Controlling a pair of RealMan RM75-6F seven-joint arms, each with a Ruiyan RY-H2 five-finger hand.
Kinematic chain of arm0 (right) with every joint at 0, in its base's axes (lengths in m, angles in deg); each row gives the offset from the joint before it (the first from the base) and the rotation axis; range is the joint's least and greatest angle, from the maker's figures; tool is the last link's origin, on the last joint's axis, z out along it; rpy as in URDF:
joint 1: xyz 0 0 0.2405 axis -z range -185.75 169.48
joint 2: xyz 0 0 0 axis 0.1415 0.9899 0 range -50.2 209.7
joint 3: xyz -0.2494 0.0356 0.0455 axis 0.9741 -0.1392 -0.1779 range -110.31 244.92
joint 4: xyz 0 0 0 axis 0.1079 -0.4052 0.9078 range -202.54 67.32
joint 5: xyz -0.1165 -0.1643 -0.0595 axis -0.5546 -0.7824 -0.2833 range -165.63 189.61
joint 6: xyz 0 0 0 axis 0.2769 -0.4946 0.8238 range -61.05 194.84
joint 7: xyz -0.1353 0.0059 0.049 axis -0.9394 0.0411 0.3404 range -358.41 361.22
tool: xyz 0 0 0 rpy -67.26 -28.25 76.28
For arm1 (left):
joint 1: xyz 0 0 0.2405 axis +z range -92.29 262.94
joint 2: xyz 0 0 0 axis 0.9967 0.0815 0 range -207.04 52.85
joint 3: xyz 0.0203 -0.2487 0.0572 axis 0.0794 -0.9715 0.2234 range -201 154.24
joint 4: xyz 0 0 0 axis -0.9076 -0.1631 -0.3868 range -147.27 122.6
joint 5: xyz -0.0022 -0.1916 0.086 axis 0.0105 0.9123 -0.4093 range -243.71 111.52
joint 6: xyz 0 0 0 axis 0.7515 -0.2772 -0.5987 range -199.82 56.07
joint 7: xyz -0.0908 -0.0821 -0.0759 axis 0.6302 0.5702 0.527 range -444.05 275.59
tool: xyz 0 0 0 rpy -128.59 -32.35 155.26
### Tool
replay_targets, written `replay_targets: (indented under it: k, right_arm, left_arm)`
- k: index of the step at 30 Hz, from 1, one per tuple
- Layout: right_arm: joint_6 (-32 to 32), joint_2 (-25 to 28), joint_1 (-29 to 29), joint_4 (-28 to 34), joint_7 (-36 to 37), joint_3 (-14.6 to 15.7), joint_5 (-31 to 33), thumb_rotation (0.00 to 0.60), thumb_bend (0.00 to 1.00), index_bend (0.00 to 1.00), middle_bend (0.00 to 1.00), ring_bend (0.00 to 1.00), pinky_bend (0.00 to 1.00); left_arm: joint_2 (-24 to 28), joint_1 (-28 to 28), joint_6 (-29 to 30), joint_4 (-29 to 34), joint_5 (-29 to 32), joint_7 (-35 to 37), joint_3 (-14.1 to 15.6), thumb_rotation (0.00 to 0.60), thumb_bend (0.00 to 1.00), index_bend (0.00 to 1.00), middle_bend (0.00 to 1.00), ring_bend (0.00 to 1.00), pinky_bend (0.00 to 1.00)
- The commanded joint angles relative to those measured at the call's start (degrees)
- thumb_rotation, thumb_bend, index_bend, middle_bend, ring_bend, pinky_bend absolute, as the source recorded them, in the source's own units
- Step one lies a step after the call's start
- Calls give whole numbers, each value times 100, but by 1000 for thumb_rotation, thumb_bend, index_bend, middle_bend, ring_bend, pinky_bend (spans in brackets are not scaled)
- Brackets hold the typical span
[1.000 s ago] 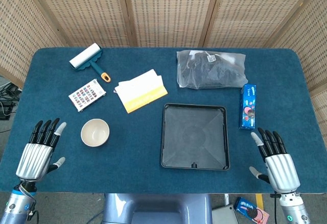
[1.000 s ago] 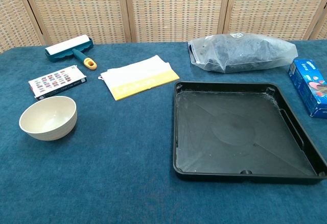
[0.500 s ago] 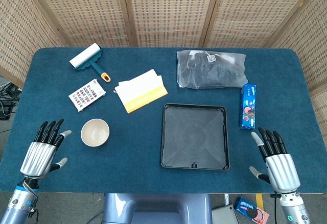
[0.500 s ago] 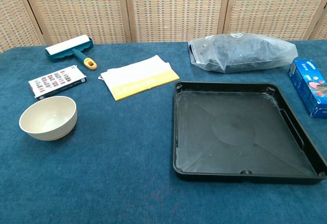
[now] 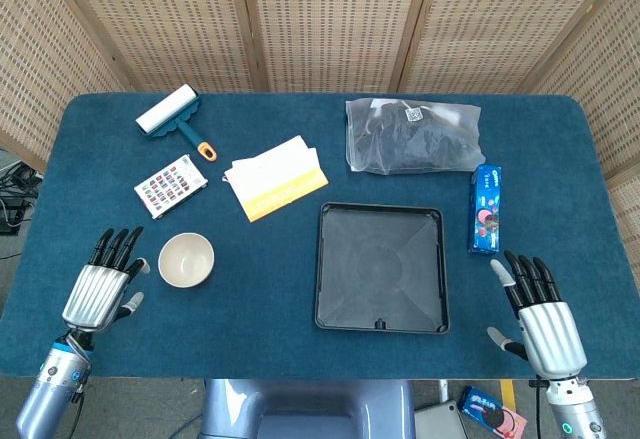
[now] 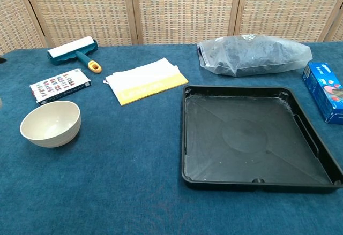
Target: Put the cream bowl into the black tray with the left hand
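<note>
Cream bowl (image 5: 186, 259) is sitting upright on the blue table (image 5: 270, 289), well to the left of the black tray (image 5: 381, 266) and not touching it. Your left hand (image 5: 98, 289) is just beside the bowl on its left, fingers (image 5: 118, 247) spread and holding nothing (the chest view doesn't really catch that hand, so I'm going by the head view). Your right hand (image 5: 540, 324) hovers near the table's front right edge, fingers apart, nothing in it either. Behind the bowl you've got a small patterned box (image 5: 170, 186), a lint roller (image 5: 172, 118), and a white and yellow folded cloth (image 5: 275, 179). A clear bag of dark stuff (image 5: 413, 136) and a blue cookie pack (image 5: 486, 208) sit by the tray.
</note>
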Motion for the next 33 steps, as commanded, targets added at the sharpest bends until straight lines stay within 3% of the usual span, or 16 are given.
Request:
replay_targets:
  k: [1, 11, 33]
  right_arm:
    - [-3, 4, 2, 2, 9, -8, 13, 600, 164, 0, 0, 0, 0]
    - [-48, 7, 6, -21, 69, -14, -24, 600, 164, 0, 0, 0, 0]
    - [-79, 38, 16, -27, 181, -44, 9, 600, 164, 0, 0, 0, 0]
  left_arm:
    - [-145, -241, -370, -216, 154, -53, -97, 600, 263, 453, 0, 0, 0]
    - [-405, -461, -799, -538, 399, -202, -84, 600, 274, 499, 0, 0, 0]
    - [-686, -734, -1075, -805, 655, -352, -133, 600, 291, 568, 0, 0, 0]
